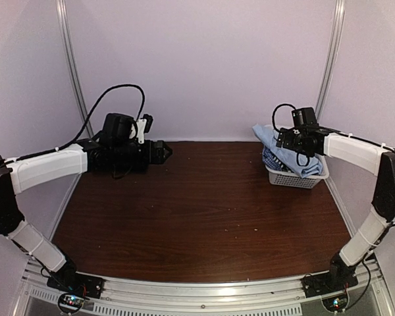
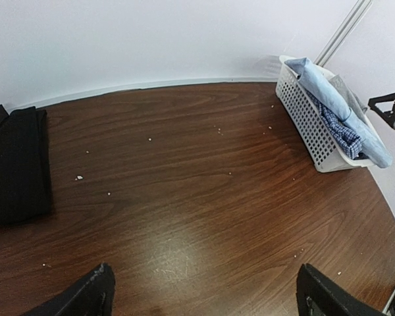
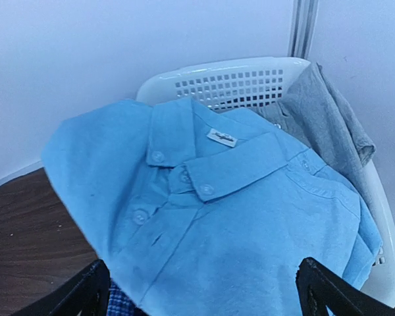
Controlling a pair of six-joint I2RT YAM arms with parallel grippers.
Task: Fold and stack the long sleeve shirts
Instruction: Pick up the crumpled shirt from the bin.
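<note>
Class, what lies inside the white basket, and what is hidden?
A light blue shirt lies on top, a grey garment beside it, blue checked cloth beneath. Anything deeper in the basket is covered.

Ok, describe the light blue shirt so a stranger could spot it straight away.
On the dark wood table, look to the far right corner for the white lattice basket. The light blue shirt lies on top of the pile inside, draped over the rim. Unlike the gray garment and blue checked cloth sharing the basket, it is plain with a button-down collar and white neck label.
</note>
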